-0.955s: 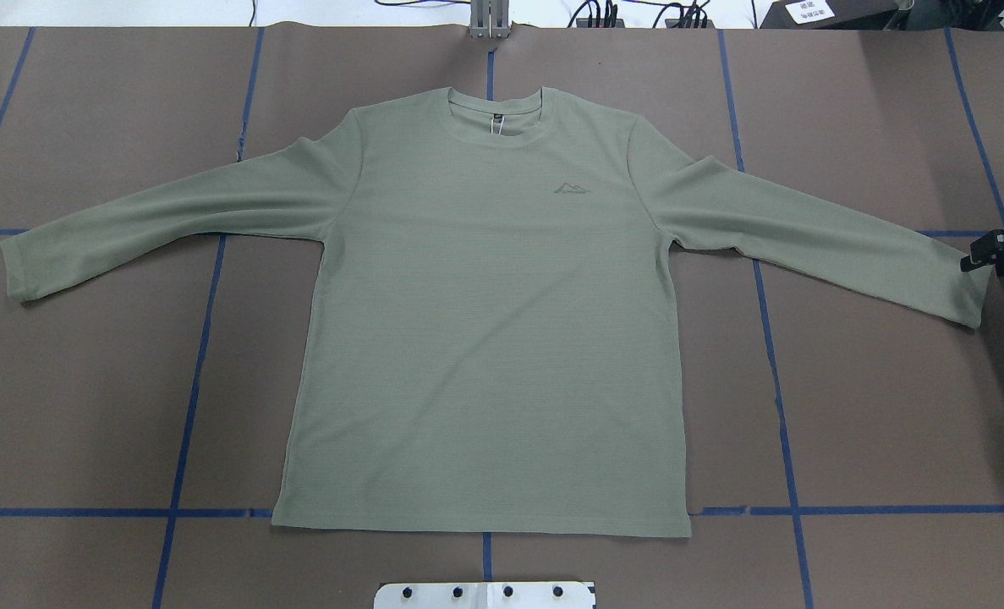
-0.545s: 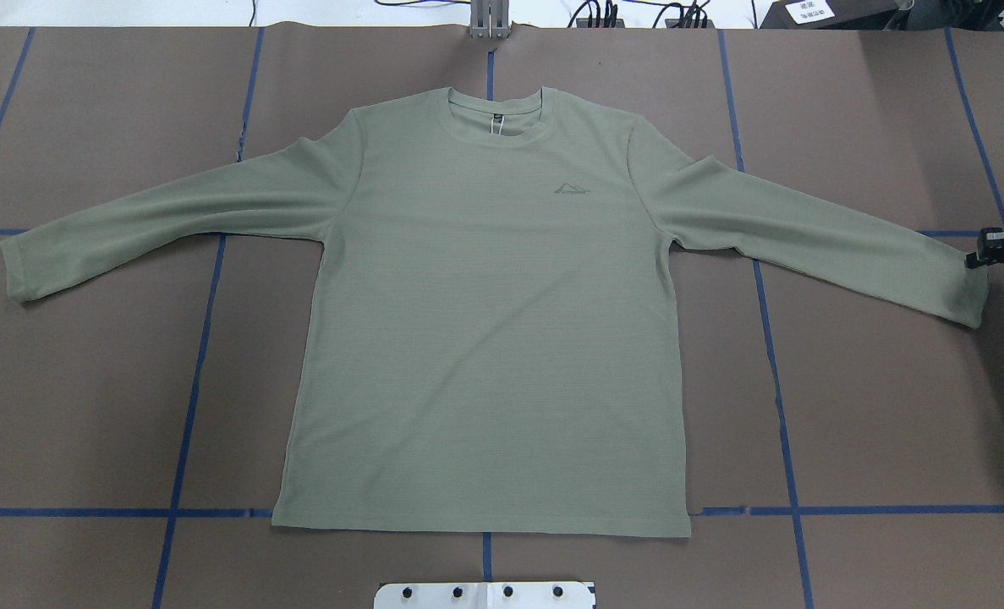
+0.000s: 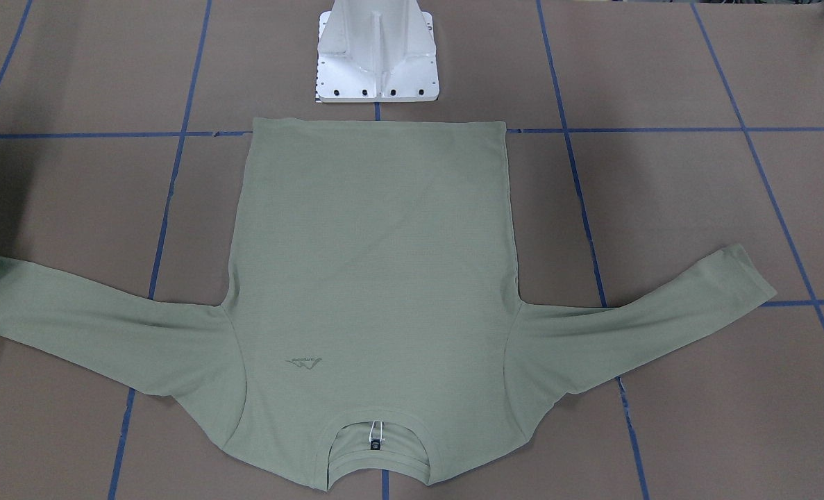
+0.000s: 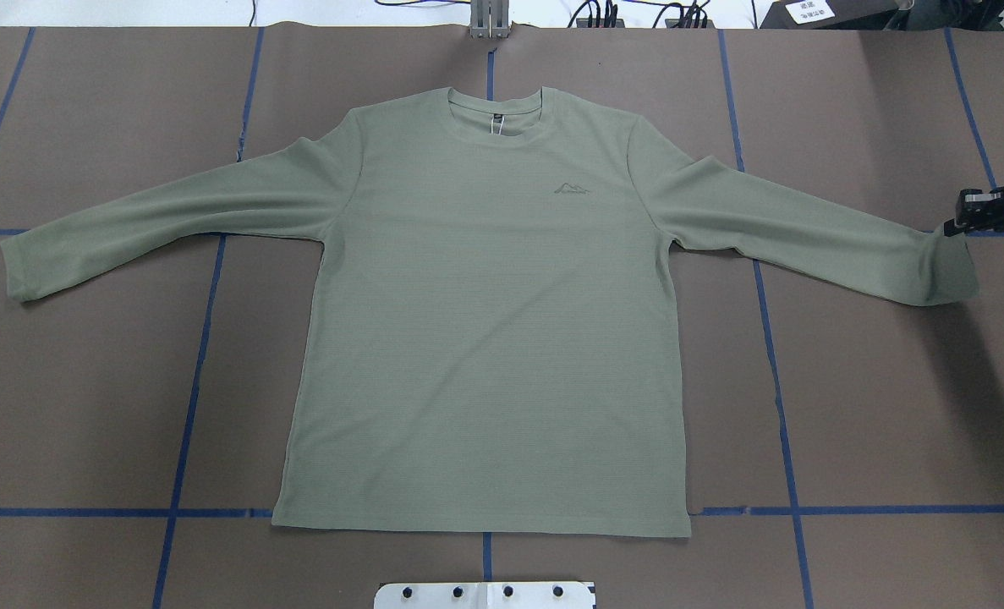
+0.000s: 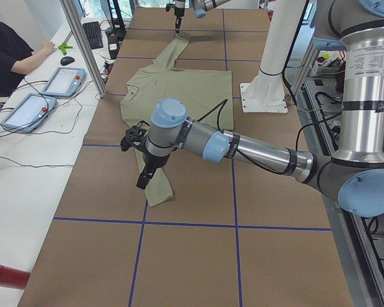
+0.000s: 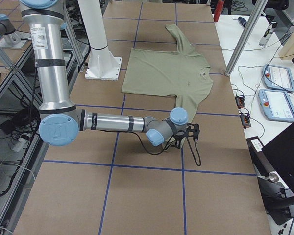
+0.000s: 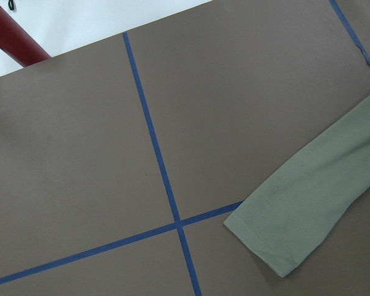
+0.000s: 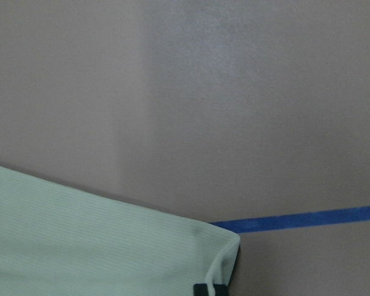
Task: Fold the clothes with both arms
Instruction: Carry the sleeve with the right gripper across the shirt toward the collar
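The pale sage-green shirt (image 4: 485, 338) lies flat and face up on the brown table, neck at the far side, both sleeves spread out. My right gripper (image 4: 951, 227) is shut on the cuff (image 4: 946, 275) of the sleeve on the overhead view's right and holds its edge slightly raised. In the right wrist view a black fingertip (image 8: 208, 289) sits on that cuff (image 8: 111, 246). My left gripper (image 5: 143, 181) hovers over the other cuff (image 4: 19, 266), which lies flat on the table (image 7: 277, 240). It shows only in the exterior left view, so I cannot tell whether it is open or shut.
The white pedestal base (image 3: 377, 62) stands just behind the shirt's hem. Blue tape lines (image 4: 189, 406) cross the brown table cover. A red cylinder (image 7: 12, 37) lies off the table's left end. An operator (image 5: 6, 51) and teach pendants (image 5: 64, 80) are at the far side.
My right gripper has moved toward the far side and slightly inward, taking the right cuff with it. The cuff end has shifted and curled. The rest of the shirt has not moved.
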Robot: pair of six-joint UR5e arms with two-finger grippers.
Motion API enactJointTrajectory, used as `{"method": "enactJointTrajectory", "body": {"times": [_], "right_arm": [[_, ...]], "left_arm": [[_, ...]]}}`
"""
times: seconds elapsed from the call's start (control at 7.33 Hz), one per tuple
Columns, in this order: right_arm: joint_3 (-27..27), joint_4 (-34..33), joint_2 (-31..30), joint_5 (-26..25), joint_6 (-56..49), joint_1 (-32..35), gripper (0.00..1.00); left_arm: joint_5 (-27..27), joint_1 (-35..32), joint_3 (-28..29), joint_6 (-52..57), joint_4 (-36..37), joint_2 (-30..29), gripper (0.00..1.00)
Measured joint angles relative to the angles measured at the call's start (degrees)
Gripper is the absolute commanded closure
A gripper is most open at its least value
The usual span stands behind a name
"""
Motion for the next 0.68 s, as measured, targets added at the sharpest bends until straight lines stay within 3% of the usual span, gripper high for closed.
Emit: {"method": "enactJointTrajectory", "body": {"times": [0.41,0.68], "right_arm": [[15.54,-22.45,5.56,-4.1,8.37,-2.51,1.0],[20.05,-39.53,17.55,-13.28,19.72,-10.16,1.0]], "left_arm": [[0.07,0.0,0.03,-0.01,0.0,0.0,0.0],[0.07,0.0,0.09,-0.01,0.0,0.0,0.0]]}}
